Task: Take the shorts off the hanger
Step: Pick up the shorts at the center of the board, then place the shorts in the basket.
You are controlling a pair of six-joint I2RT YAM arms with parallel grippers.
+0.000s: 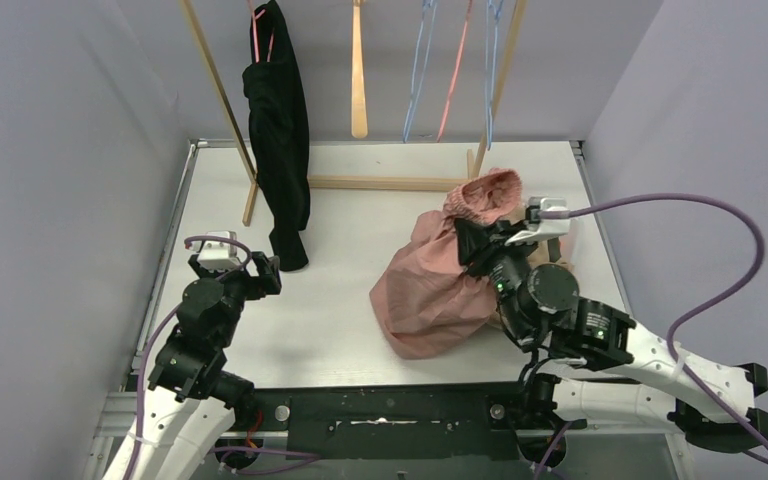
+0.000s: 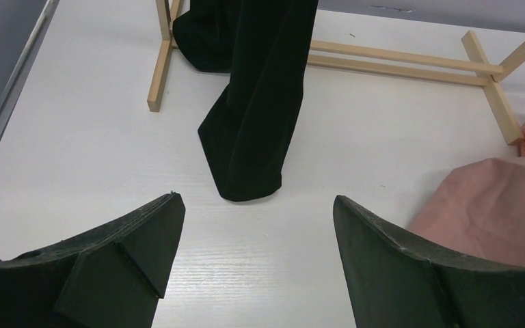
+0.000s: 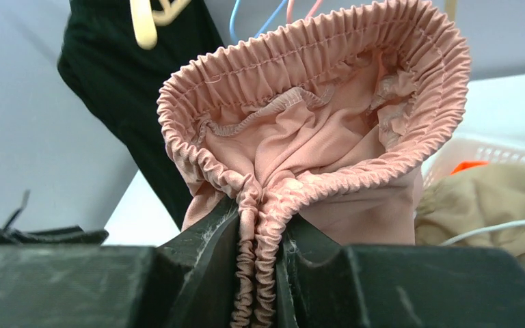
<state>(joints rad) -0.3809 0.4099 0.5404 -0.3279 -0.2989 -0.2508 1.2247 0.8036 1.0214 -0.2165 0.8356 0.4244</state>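
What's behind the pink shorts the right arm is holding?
Past the pink shorts, clamped in the right end effector, the right wrist view shows a black garment, beige fabric, something orange and a pale basket rim. The shorts cover the rest of the basket.

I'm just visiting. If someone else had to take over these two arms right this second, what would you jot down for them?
Right gripper: shut on the waistband of the pink shorts, already off their hanger, legs hanging above the table.
Left gripper: open, empty, low over the table, facing the dark shorts.
Done: pink pair freed; beige shorts lie in the basket.
Left: put the pink pair down, then take the dark shorts off the pink hanger on the rack.
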